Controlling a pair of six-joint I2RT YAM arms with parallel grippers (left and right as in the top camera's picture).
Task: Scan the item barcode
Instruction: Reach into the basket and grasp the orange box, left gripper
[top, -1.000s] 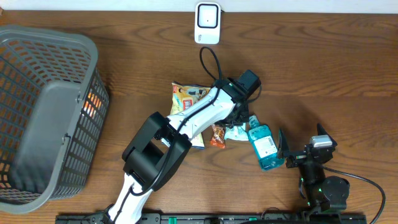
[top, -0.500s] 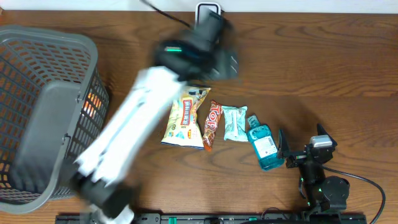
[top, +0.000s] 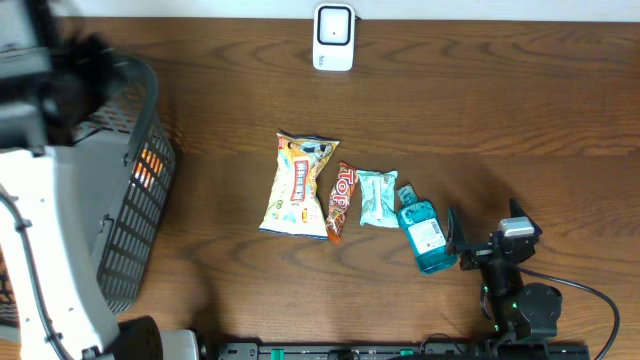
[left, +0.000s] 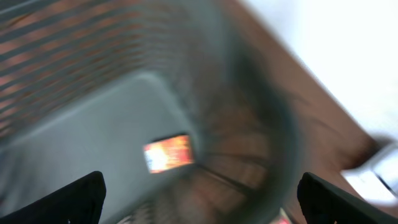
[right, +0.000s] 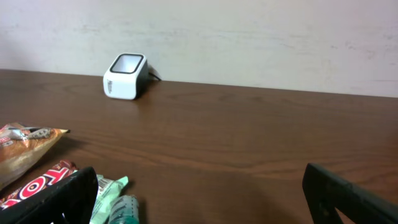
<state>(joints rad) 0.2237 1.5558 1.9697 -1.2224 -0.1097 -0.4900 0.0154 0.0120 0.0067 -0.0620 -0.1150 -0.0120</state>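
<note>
The left jaws stand wide apart, and in the left wrist view, which is very blurred, nothing is between their two dark tips. They look down into the grey basket (top: 125, 215) at the left end of the counter (top: 500, 120). A small orange packet (left: 168, 154) lies flat on the bottom of the basket, apart from the jaws. The white left arm (top: 40, 230) reaches over the basket's near side.

The right jaws are wide apart too and hold nothing. They are held well above the near right part of the counter and point level toward its far edge, to the right of the items.

Four items lie in that row in the middle of the counter. From left to right they are a yellow snack bag (top: 297, 185), a red candy bar (top: 341, 200), a pale green packet (top: 377, 197) and a blue bottle (top: 425, 236) with a white label. The bottle lies on its side, lower than the right jaws. I cannot tell if they touch.

The white barcode scanner (top: 333, 37) stands at the far edge of the counter, well apart from the items and from both arms.
</note>
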